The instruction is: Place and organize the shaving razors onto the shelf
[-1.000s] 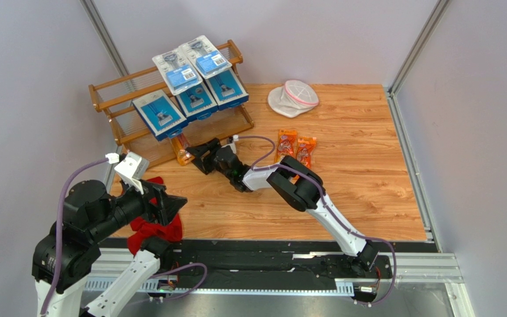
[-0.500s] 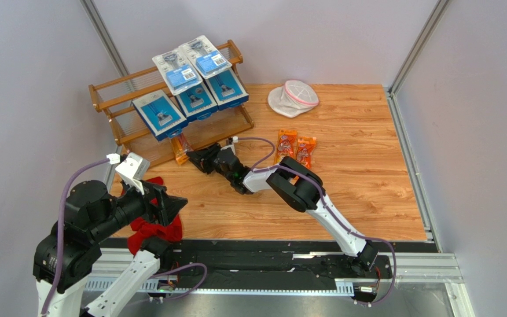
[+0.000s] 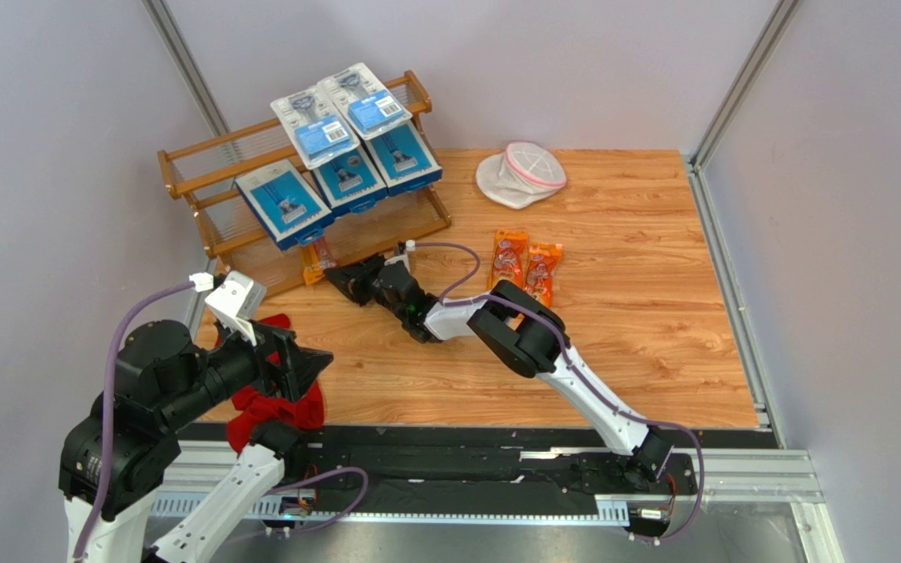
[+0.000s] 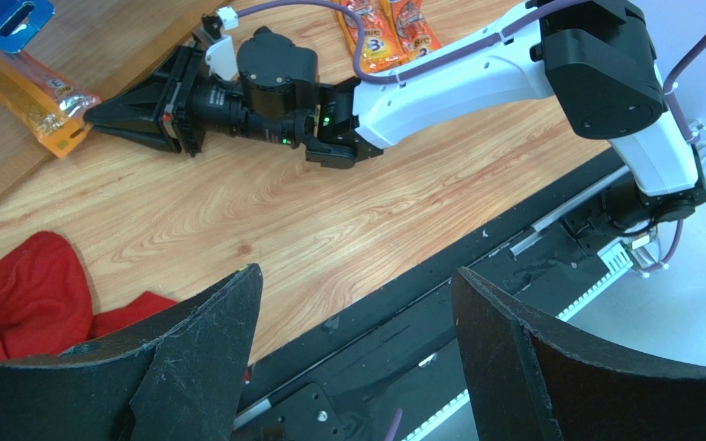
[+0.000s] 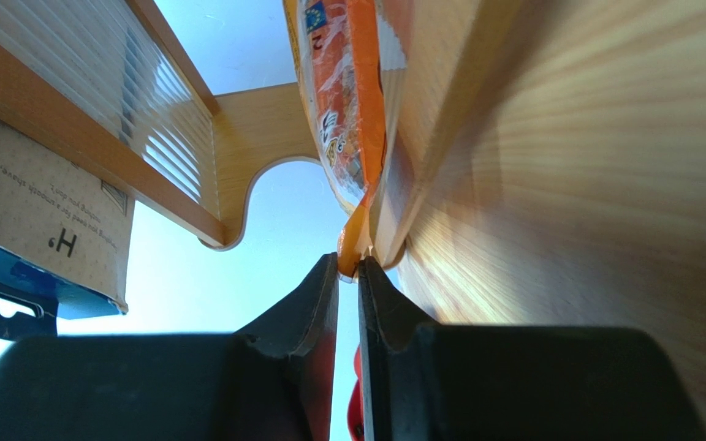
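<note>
The wooden shelf point(image 3: 214, 149) stands at the back left, with three blue razor boxes point(image 3: 348, 177) and two clear blister packs point(image 3: 318, 127) leaning on it. My right gripper point(image 3: 333, 273) is shut on the end of a narrow orange bag point(image 3: 323, 255), holding it against the shelf's lower tier; the right wrist view shows the bag point(image 5: 347, 101) pinched at the fingertips point(image 5: 327, 276) beside the lower board. Two more orange bags point(image 3: 526, 263) lie on the table. My left gripper point(image 3: 303, 366) is open and empty above the red cloth point(image 3: 273, 405).
A round white pouch with pink trim point(image 3: 521, 173) lies at the back centre. Grey walls enclose the table on the left, back and right. The black base rail point(image 3: 479, 463) runs along the near edge. The right arm point(image 4: 476, 73) stretches across the left wrist view.
My right gripper has closed on the orange bag at the shelf's lower tier, barely moving. The left arm has not moved.
</note>
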